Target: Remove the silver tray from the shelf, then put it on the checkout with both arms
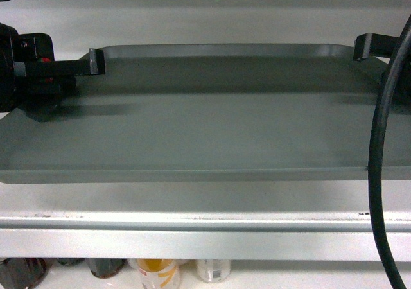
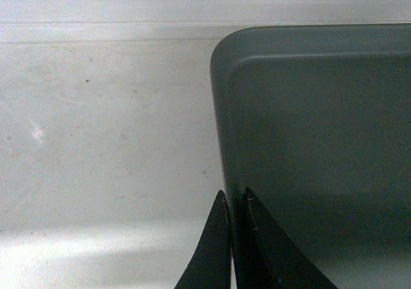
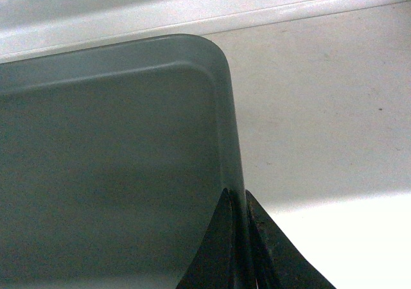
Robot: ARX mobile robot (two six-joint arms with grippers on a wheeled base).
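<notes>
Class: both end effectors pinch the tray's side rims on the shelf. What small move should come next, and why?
Probably a slight, level lift by both together: the left end effector and right end effector each clamp the silver tray, which appears to rest on the shelf.

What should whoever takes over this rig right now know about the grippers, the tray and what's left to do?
Left gripper: fingers shut on the silver tray's left rim, one finger each side of it.
Right gripper: fingers shut on the tray's right rim the same way.
Tray: over the white shelf, near its back wall, roughly level; whether it has lifted off the board cannot be told.
Done: both rims gripped.
Left: lift the tray and draw it off the shelf with both arms together, then carry it to the checkout, which is not in any view. A thick black cable hangs by the right side; probably worth minding.
</notes>
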